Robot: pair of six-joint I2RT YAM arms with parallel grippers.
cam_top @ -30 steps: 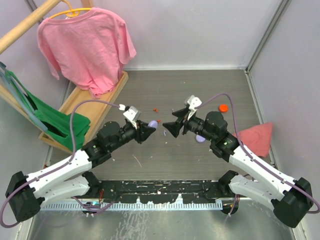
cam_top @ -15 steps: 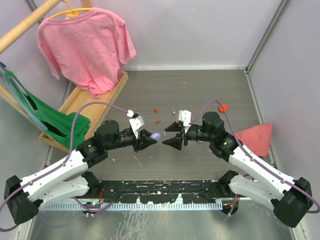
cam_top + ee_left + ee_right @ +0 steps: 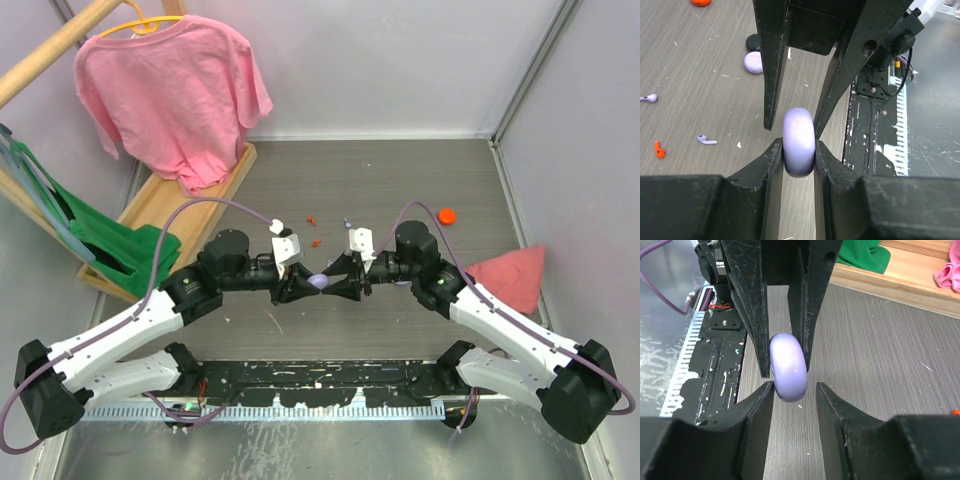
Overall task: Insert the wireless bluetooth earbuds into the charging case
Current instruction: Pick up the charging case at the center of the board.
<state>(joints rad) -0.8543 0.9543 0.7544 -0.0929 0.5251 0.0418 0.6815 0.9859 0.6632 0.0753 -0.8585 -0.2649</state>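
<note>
Between the two meeting pincers, the charging case is held up off the counter. It is a round lilac puck, held between the pincers, so it has no long axis, and I cannot tell which way its hinge faces. It is probably light, rigid and smooth-shelled, so likely slippery. Pinching across its rim looks the safest hold. The left pincer is clamped on this lilac disc, which stands on edge with a finger on each flat face. The right pincer straddles that disc with its jaws apart, and a gap shows on one side. No black earbuds are visible.
</note>
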